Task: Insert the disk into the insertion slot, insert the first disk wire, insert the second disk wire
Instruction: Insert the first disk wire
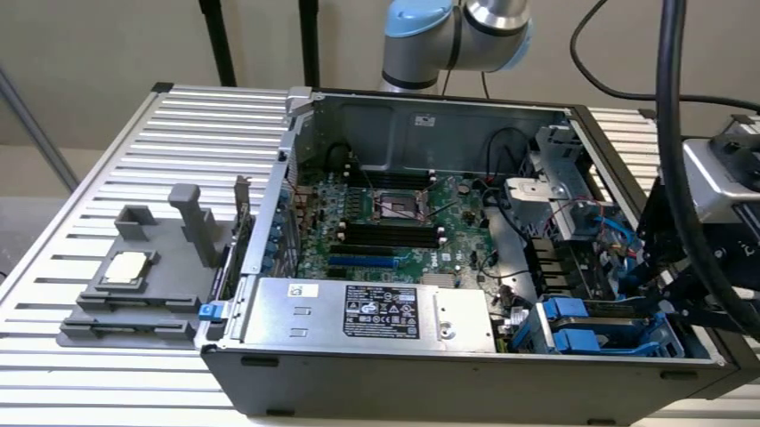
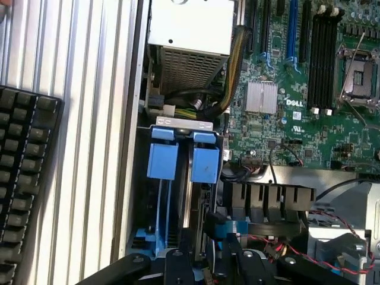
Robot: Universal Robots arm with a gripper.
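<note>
My end effector [image 2: 205, 262] hangs just over one end of the drive bay [image 2: 183, 123], in the corner of the open computer case [image 1: 451, 382] nearest the exterior view's right. It stands part open. The disk [image 2: 187, 196] seems to sit on edge inside the bay, a thin dark strip between two blue latches [image 2: 161, 160]. Its long axis runs from those latches straight toward my end effector. A silver box [image 1: 368, 311] lies just beside the bay, the green board [image 1: 392, 213] beyond it. The case rests on a slatted bench [image 1: 142, 160].
</note>
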